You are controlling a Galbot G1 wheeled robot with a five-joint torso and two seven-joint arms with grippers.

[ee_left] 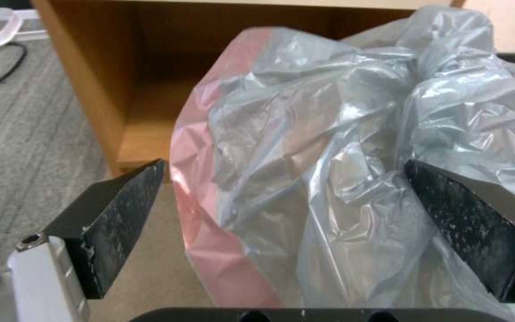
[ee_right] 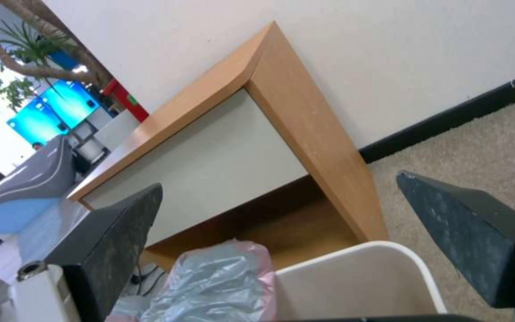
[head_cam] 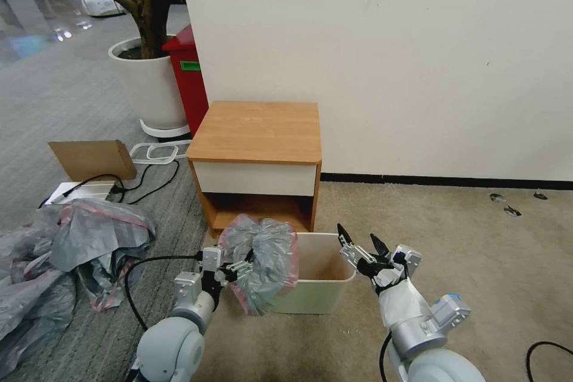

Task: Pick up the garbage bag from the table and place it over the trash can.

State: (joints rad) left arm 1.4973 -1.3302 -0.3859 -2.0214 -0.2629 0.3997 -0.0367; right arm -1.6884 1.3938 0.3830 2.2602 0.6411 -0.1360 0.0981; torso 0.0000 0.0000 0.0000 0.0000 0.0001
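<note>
head view: the left claw sits at about 7 o'clock from the table, low over the carpet, with the garbage bag bunched against it. in the left wrist view its two dark fingers stand spread wide, one on each side of the bag; one finger presses into the crinkled grey plastic, the other stands apart from the pink rim, so whether the claw truly grips the bag cannot be told. the bag hangs off the floor, draped over the near-left corner of the trash can, which stands on the carpet just in front of the table's open lower shelf.

the right claw hovers at the can's right rim, about 5 o'clock from the table, fingers parted and holding nothing. in the right wrist view its fingers frame the can's rim, the bag and the white drawer front.

at 9 o'clock from the can lies a heap of grey-pink bags; a red bin stands behind the table.
</note>
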